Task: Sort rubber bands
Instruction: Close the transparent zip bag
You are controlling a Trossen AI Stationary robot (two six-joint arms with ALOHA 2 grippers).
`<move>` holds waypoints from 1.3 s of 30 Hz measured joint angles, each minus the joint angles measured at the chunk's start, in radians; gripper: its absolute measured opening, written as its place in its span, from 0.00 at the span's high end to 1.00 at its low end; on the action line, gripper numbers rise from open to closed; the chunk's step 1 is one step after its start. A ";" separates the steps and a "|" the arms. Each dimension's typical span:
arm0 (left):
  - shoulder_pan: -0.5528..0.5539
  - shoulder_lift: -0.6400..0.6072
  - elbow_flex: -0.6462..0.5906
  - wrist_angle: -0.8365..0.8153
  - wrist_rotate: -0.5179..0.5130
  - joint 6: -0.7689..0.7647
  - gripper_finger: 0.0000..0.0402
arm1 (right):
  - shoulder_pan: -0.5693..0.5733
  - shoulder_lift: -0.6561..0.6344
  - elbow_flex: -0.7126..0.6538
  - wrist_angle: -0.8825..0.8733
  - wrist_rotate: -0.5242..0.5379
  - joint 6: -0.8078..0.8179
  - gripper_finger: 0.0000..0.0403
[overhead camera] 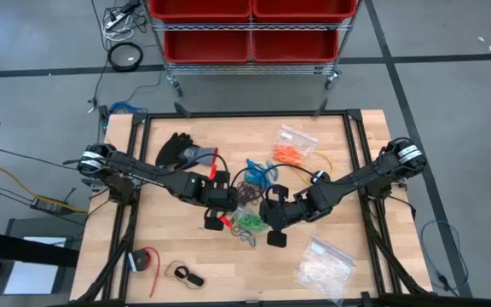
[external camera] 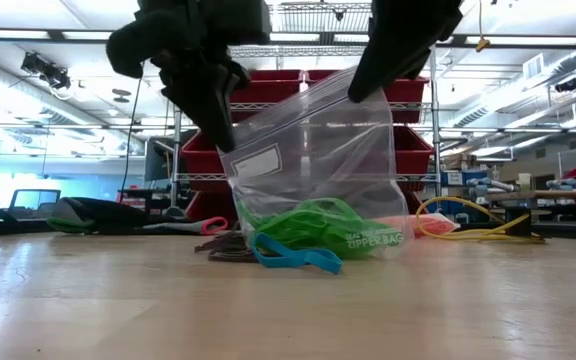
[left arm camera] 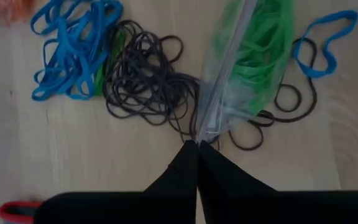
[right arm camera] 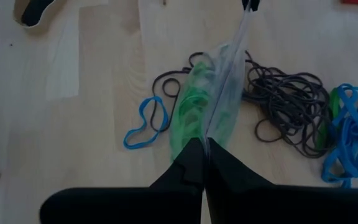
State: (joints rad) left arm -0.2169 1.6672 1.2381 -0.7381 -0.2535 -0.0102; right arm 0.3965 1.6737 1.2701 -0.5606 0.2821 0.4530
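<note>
A clear zipper bag (external camera: 318, 160) stands upright at the table's middle, with green rubber bands (external camera: 308, 225) in its bottom. My left gripper (left arm camera: 197, 146) and my right gripper (right arm camera: 205, 146) are each shut on one end of its top edge. In the high view the bag (overhead camera: 247, 223) lies between the left gripper (overhead camera: 220, 217) and the right gripper (overhead camera: 273, 223). A loose blue band (external camera: 293, 258) lies on the table at the bag's foot. A pile of black bands (left arm camera: 145, 81) and a pile of blue bands (left arm camera: 73, 50) lie beyond it. My left gripper pinches the left end of the bag's zipper edge (left arm camera: 205, 129) between its two shut fingers, from above, pointing down. The bag hangs below the fingers, its bottom on the table. My right gripper pinches the opposite end of the zipper edge (right arm camera: 215, 124) between its two shut fingers, from above. This end stands higher in the low view (external camera: 368, 85), so the top edge slants.
A black and a grey glove (overhead camera: 181, 152) lie at the far left. A bag of orange bands (overhead camera: 292, 147) and a yellow cable (overhead camera: 322, 162) lie at the far right. A bag of whitish pieces (overhead camera: 324, 266) lies near right, and a red roll (overhead camera: 146, 260) near left.
</note>
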 joint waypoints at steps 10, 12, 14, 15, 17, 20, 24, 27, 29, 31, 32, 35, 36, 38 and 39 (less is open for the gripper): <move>-0.001 -0.093 0.000 -0.130 -0.031 -0.071 0.91 | -0.005 -0.001 0.000 -0.030 0.070 0.014 1.00; -0.003 -0.143 0.000 -0.150 -0.031 -0.101 0.91 | -0.012 -0.006 0.000 -0.030 0.094 0.013 1.00; -0.012 -0.199 0.000 -0.165 -0.032 -0.125 0.91 | -0.018 -0.019 0.000 -0.030 0.125 0.012 1.00; -0.019 -0.230 0.000 -0.165 -0.034 -0.134 0.91 | -0.022 -0.027 0.000 -0.033 0.142 0.009 1.00; -0.037 -0.285 0.000 -0.173 -0.035 -0.158 0.91 | -0.032 -0.048 0.000 -0.033 0.175 0.003 1.00; -0.071 -0.357 0.000 -0.185 -0.034 -0.205 0.91 | -0.046 -0.090 0.000 -0.036 0.231 -0.010 1.00; -0.125 -0.420 0.000 -0.185 -0.036 -0.253 0.91 | -0.067 -0.152 0.000 -0.058 0.292 -0.029 1.00; -0.165 -0.433 0.000 -0.185 -0.041 -0.265 0.91 | -0.103 -0.200 0.000 -0.077 0.301 -0.030 1.00; -0.194 -0.432 -0.001 -0.184 -0.067 -0.283 0.91 | -0.134 -0.221 0.000 -0.102 0.306 -0.030 1.00; -0.220 -0.433 -0.021 -0.153 -0.088 -0.299 0.91 | -0.166 -0.231 0.000 -0.130 0.303 -0.030 1.00; -0.228 -0.434 -0.044 -0.131 -0.094 -0.302 0.91 | -0.183 -0.234 0.000 -0.142 0.295 -0.030 1.00; -0.251 -0.431 -0.129 -0.067 -0.097 -0.312 0.91 | -0.237 -0.238 0.000 -0.175 0.260 -0.038 1.00; -0.257 -0.431 -0.159 -0.048 -0.101 -0.319 0.91 | -0.254 -0.238 0.000 -0.183 0.250 -0.039 1.00; -0.266 -0.432 -0.225 0.005 -0.111 -0.340 0.91 | -0.287 -0.238 0.000 -0.203 0.239 -0.041 1.00; -0.270 -0.432 -0.264 0.040 -0.111 -0.346 0.91 | -0.302 -0.238 0.000 -0.207 0.236 -0.044 1.00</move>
State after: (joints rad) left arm -0.4865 1.2351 0.9746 -0.6978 -0.3649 -0.3566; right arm 0.0945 1.4357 1.2705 -0.7675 0.5181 0.4089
